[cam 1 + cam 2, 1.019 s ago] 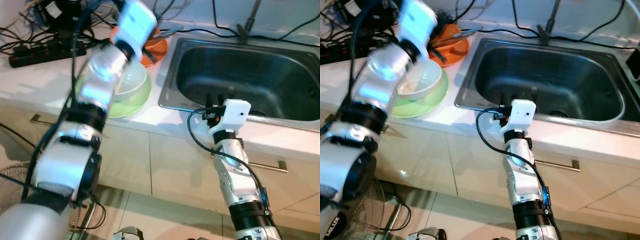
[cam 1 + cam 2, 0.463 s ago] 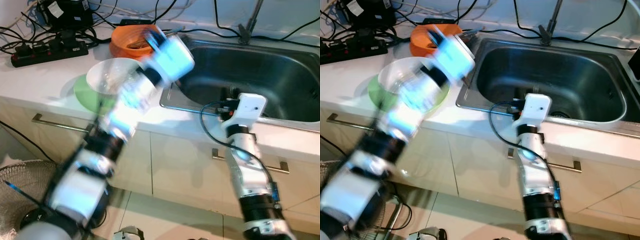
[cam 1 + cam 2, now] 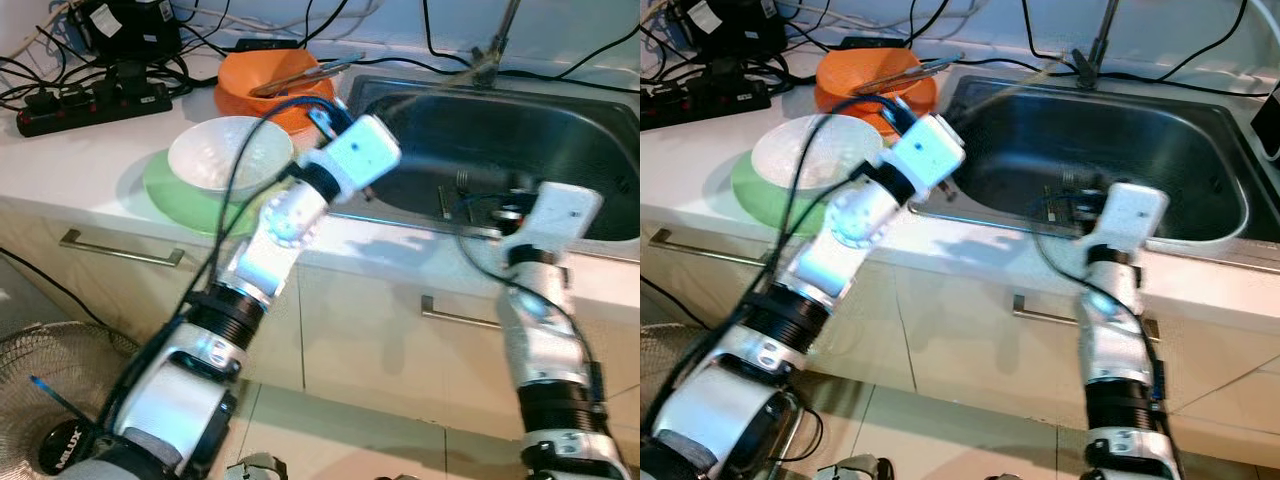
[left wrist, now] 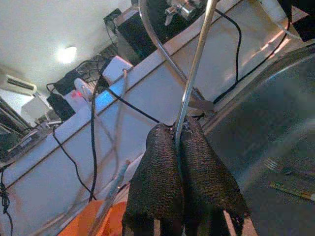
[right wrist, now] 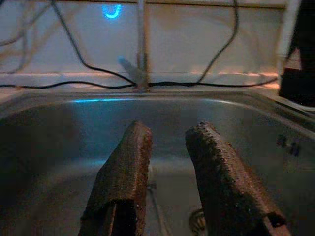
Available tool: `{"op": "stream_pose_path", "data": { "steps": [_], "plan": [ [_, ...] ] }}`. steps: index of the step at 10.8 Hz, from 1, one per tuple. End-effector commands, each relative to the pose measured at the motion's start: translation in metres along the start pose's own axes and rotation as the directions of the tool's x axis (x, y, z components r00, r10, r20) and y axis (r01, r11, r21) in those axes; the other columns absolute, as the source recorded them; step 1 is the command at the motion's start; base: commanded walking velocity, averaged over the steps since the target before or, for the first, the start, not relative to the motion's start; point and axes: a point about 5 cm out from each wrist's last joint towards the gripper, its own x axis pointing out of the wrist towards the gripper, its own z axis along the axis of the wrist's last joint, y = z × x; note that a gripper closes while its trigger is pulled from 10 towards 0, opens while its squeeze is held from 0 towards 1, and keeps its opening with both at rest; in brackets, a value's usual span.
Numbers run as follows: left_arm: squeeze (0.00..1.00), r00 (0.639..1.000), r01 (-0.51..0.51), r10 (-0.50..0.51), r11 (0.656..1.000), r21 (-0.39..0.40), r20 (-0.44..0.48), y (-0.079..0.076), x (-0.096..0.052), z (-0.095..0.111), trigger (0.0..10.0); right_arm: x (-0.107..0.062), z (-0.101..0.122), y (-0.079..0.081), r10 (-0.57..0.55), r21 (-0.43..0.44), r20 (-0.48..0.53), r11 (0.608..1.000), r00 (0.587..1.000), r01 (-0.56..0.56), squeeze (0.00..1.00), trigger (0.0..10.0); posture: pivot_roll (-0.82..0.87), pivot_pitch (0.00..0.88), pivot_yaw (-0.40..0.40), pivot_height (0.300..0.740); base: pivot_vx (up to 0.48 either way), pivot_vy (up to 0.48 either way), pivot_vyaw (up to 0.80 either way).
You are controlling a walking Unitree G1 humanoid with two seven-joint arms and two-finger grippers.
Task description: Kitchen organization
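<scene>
A pale table with a steel sink sunk into it runs along the wall, cupboard fronts below. The left pincer has its fingers pressed together, a long thin metal utensil between them, and its arm reaches over the sink's left rim. The right pincer stands slightly apart, empty, over the sink's front edge, aimed into the basin. A fork lies on the sink bottom. Left of the sink, a white bowl sits on a green plate; behind it, near the back edge, is an orange bowl holding tongs. Cables and a power strip crowd the far left corner.
</scene>
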Motion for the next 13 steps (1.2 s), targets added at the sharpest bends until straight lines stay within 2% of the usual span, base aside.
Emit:
{"op": "stream_pose_path", "data": {
  "steps": [1, 2, 4, 6, 7, 8, 9, 10, 11, 12, 13],
  "plan": [
    [0.0, 0.999, 0.02, -0.02, 1.0, 0.004, -0.03, -0.008, -0.002, -0.006, 10.0, 0.005, 0.007, -0.004, -0.03, 0.035, 0.007, 0.999, 1.0, 0.03, 0.0, 10.0, 0.04, 0.054, 0.022, 0.74, 0.0, 0.0, 0.0],
    [0.0, 0.996, 0.049, -0.048, 0.999, 0.01, -0.071, -0.018, -0.007, -0.015, 10.0, 0.012, 0.021, -0.003, -0.054, 0.171, 0.008, 0.984, 0.999, 0.052, 0.0, 10.0, 0.04, 0.061, 0.022, 0.74, 0.0, 0.0, 0.0],
    [0.0, 0.994, 0.065, -0.062, 0.997, 0.032, -0.092, -0.022, -0.008, -0.019, 10.0, 0.016, 0.034, 0.005, -0.066, 0.337, -0.011, 0.939, 0.998, 0.066, 0.0, 10.0, 0.04, 0.063, 0.021, 0.74, 0.0, 0.0, 0.0],
    [0.0, 0.991, 0.086, -0.08, 0.995, 0.052, -0.111, -0.027, -0.01, -0.022, 10.0, 0.018, 0.045, 0.018, -0.019, 0.518, -0.051, 0.854, 0.999, 0.043, 0.0, 10.0, 0.04, 0.065, 0.021, 0.74, 0.0, 0.0, 0.0],
    [0.0, 0.99, 0.088, -0.082, 0.995, 0.053, -0.113, -0.027, -0.01, -0.022, 10.0, 0.017, 0.045, 0.023, 0.02, 0.563, -0.074, 0.826, 0.997, 0.026, 0.0, 10.0, 0.04, 0.066, 0.02, 0.74, 0.0, 0.0, 0.0],
    [0.0, 0.989, 0.095, -0.087, 0.994, 0.059, -0.119, -0.028, -0.01, -0.023, 10.0, 0.014, 0.045, 0.027, 0.046, 0.642, -0.106, 0.766, 0.993, 0.032, 0.0, 10.0, 0.04, 0.069, 0.022, 0.74, 0.0, 0.0, 0.0],
    [0.0, 0.987, 0.104, -0.095, 0.993, 0.061, -0.13, -0.029, -0.011, -0.024, 10.0, 0.012, 0.05, 0.025, 0.043, 0.682, -0.101, 0.73, 0.994, 0.038, 0.0, 10.0, 0.04, 0.071, 0.026, 0.74, 0.0, 0.0, 0.0],
    [0.0, 0.986, 0.107, -0.098, 0.992, 0.062, -0.134, -0.03, -0.011, -0.025, 10.0, 0.012, 0.052, 0.024, 0.04, 0.703, -0.098, 0.71, 0.994, 0.041, 0.0, 10.0, 0.04, 0.072, 0.027, 0.74, 0.0, 0.0, 0.0],
    [0.0, 0.984, 0.112, -0.102, 0.992, 0.063, -0.144, -0.03, -0.011, -0.026, 10.0, 0.013, 0.061, 0.02, 0.035, 0.744, -0.07, 0.668, 0.997, 0.029, 0.0, 10.0, 0.03, 0.073, 0.03, 0.74, 0.0, 0.0, 0.0],
    [0.0, 0.982, 0.112, -0.101, 0.992, 0.063, -0.158, -0.031, -0.011, -0.027, 10.0, 0.013, 0.068, 0.018, 0.035, 0.747, -0.037, 0.665, 0.999, 0.004, 1.0, 10.0, 0.03, 0.073, 0.032, 0.74, 0.0, 0.0, 0.0],
    [0.0, 0.981, 0.118, -0.106, 0.991, 0.065, -0.164, -0.032, -0.012, -0.028, 10.0, 0.013, 0.07, 0.017, 0.028, 0.765, -0.043, 0.644, 0.999, 0.015, 1.0, 10.0, 0.03, 0.073, 0.032, 0.74, 0.0, 0.0, 0.0]
  ]
}}
